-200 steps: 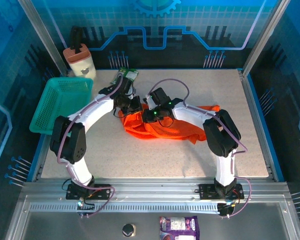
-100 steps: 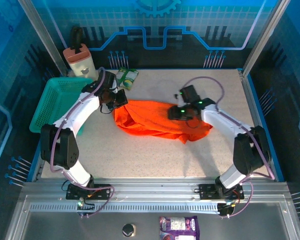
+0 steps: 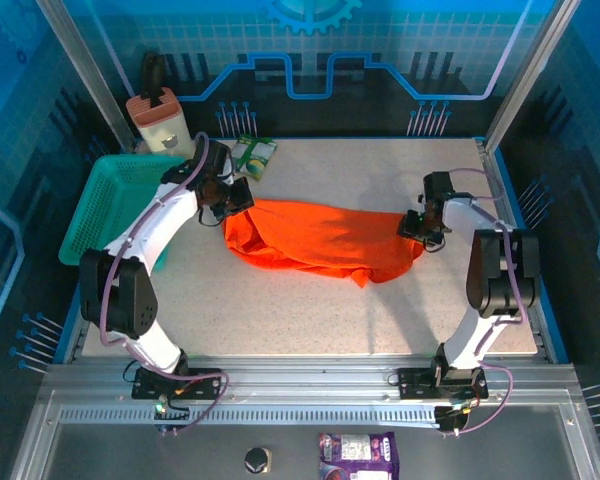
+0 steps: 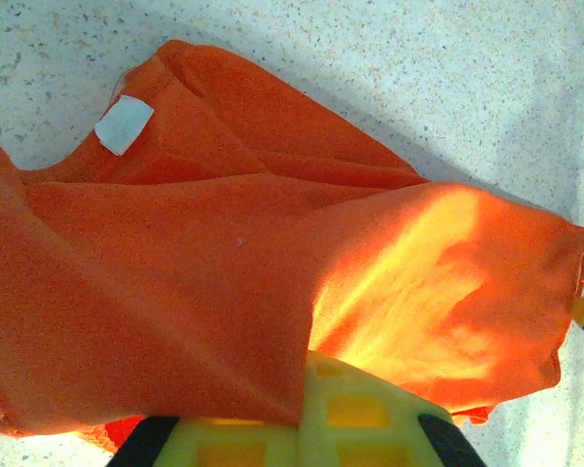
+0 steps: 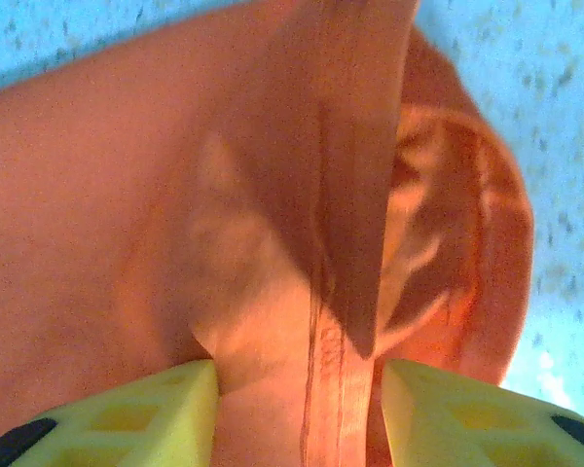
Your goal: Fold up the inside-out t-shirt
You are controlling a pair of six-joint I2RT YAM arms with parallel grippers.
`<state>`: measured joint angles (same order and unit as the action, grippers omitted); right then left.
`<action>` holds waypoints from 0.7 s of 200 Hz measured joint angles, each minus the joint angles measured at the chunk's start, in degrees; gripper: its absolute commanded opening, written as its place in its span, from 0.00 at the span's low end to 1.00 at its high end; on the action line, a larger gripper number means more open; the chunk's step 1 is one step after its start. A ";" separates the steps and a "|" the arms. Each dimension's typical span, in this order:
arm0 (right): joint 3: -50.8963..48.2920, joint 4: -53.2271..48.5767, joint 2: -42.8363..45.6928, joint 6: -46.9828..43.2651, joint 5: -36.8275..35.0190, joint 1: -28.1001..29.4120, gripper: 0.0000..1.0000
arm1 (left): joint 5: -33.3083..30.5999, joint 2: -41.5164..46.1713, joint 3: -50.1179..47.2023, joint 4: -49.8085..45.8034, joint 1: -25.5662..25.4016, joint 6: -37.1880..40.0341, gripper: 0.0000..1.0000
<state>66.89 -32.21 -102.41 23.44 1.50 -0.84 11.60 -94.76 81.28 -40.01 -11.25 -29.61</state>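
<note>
The left gripper (image 3: 235,197) is pressed shut on the t-shirt's (image 3: 320,235) left end, near the back of the table (image 3: 310,310). From its wrist camera the cloth runs straight down onto the two closed yellow fingers (image 4: 350,409) in sight. The right gripper (image 3: 412,225) is open over the opposite end. Its two fingers (image 5: 127,418) stand apart with a thick, seamed fold loose below and between them, so it looks like an open gap over bunched fabric and not a grip.

The t-shirt lies across the middle of the table as a long, rumpled band between the two arms. It sags toward the near side, and a white label (image 4: 124,124) shows on its outer face.

What worries me is the right-hand hold still to come. A wad of cloth that thick can creep out from between the fingers if the arms pull any further apart. Then that end would drop in a heap and the spread would have to be done over. The left pinch seems to be on a thin bit of fabric, so a sharp tug could strip it free too.

The shirt is far from flat. It is rolled over on itself, so any fold made now would likely trap those wrinkles and doubled layers inside. The left arm is working close to the teal basket (image 3: 110,205), and a wide swing that way could knock it.
</note>
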 measured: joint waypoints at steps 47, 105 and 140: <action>4.76 2.36 -3.82 -1.20 1.31 -2.16 0.35 | -0.02 1.25 0.00 -0.46 0.00 -0.02 0.00; 6.67 3.37 -4.87 -1.92 3.15 -2.51 0.00 | -0.02 1.84 0.00 -0.44 0.00 -0.04 0.00; 6.84 3.52 -4.87 -1.27 3.43 -3.32 0.29 | 0.00 1.84 0.00 -0.42 0.00 -0.04 0.00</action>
<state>73.73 -28.69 -107.28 22.17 4.93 -4.16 11.60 -92.92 81.28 -40.42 -11.25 -29.65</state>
